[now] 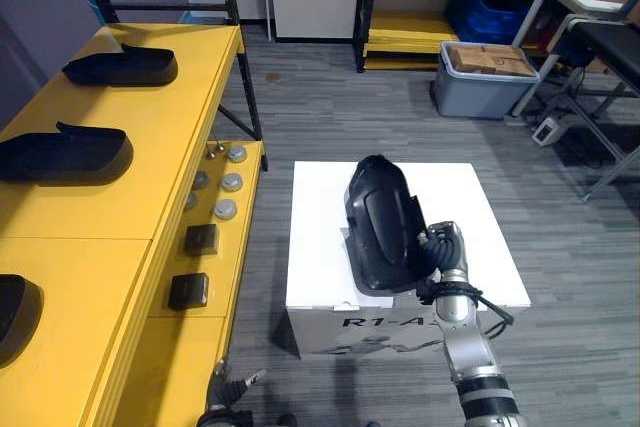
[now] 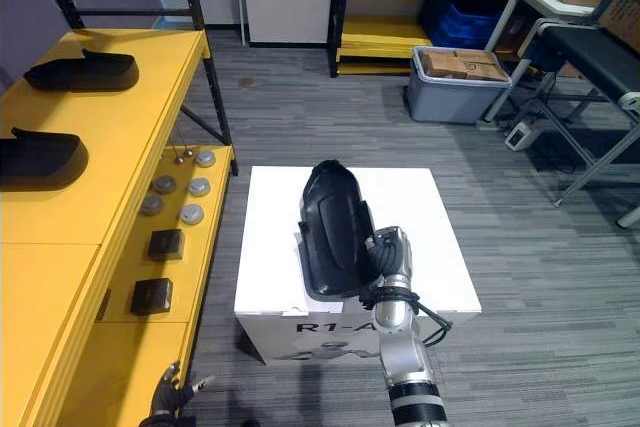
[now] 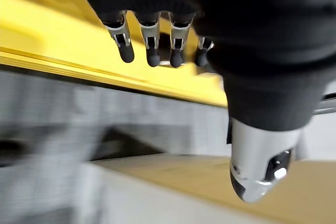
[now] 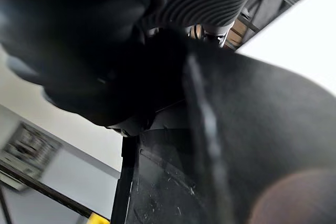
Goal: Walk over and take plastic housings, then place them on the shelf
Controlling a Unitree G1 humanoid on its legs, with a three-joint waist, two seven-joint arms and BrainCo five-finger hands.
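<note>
Grey floor surrounds a white box (image 1: 320,237). Over the box, a black plastic housing (image 1: 380,227) stands on edge against our right hand (image 1: 445,247). That hand is holding the housing. Left of the box, by the yellow shelf (image 1: 150,147), our left hand (image 3: 152,45) hangs with fingers straight and apart.

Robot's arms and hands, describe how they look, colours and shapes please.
The right arm is silver-grey, built of rounded segments, with a black band on the forearm. The right hand sits under a dark ribbed cover. The left hand has the same cover, slim silver fingers with dark rounded tips, and a thicker silver thumb.
</note>
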